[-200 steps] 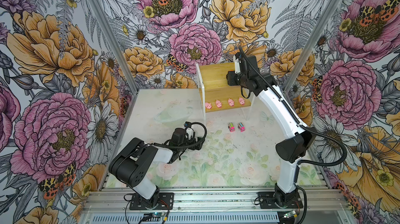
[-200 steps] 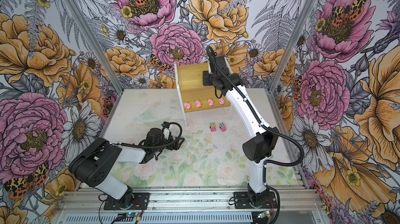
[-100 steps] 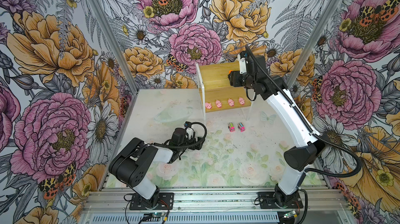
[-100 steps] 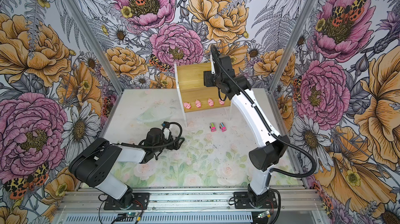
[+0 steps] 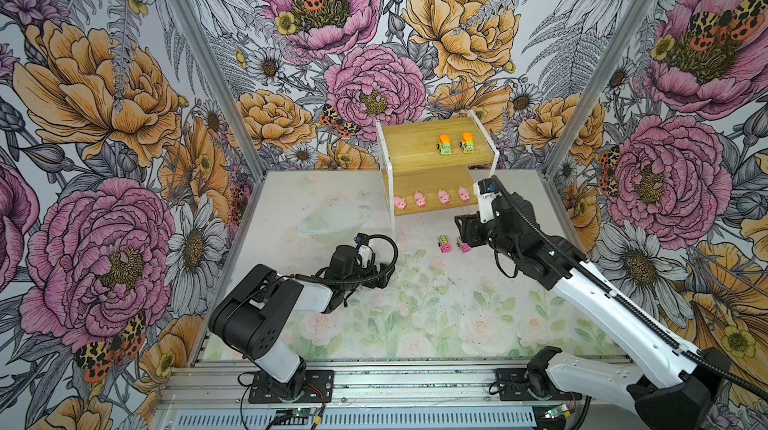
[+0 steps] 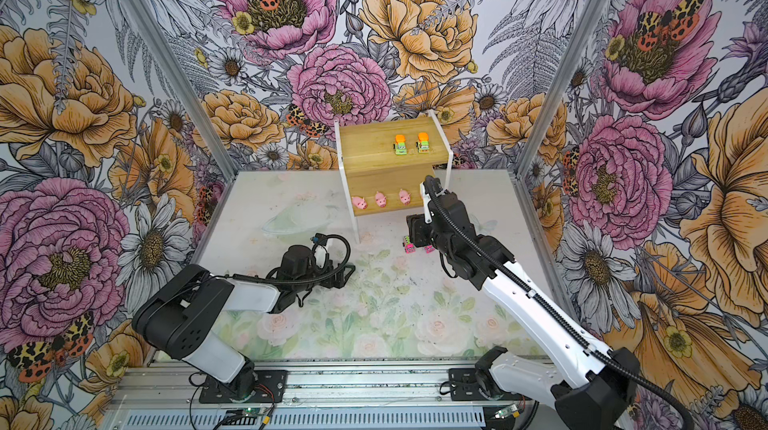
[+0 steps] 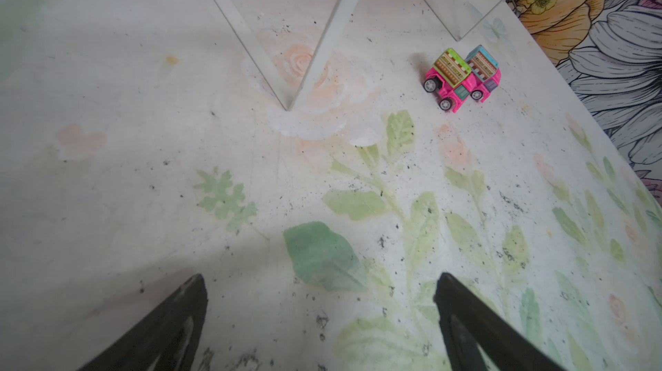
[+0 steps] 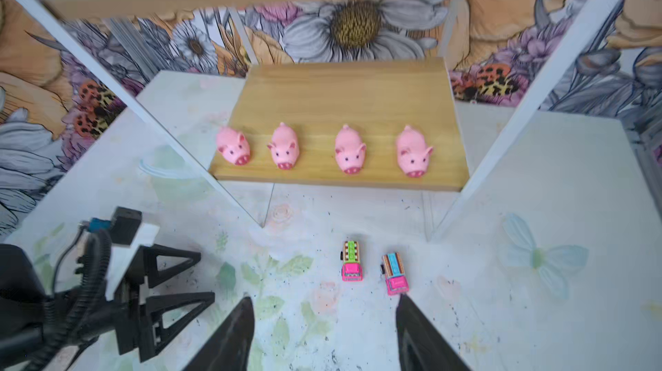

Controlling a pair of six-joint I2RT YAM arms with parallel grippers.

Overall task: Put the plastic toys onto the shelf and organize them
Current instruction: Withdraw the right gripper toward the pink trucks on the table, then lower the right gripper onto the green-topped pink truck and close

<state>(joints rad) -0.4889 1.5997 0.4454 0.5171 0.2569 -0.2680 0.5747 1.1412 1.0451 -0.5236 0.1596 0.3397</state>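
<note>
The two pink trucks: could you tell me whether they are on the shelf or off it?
Off it: both pink trucks stand on the table in front of the shelf, whose boards hold only pigs and green trucks.

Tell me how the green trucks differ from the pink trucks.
Colour: the green trucks have orange tops; the pink trucks have striped tops. Place: the green trucks stand on the shelf's upper board; the pink trucks stand on the table before it. Both pairs sit upright, side by side.
</note>
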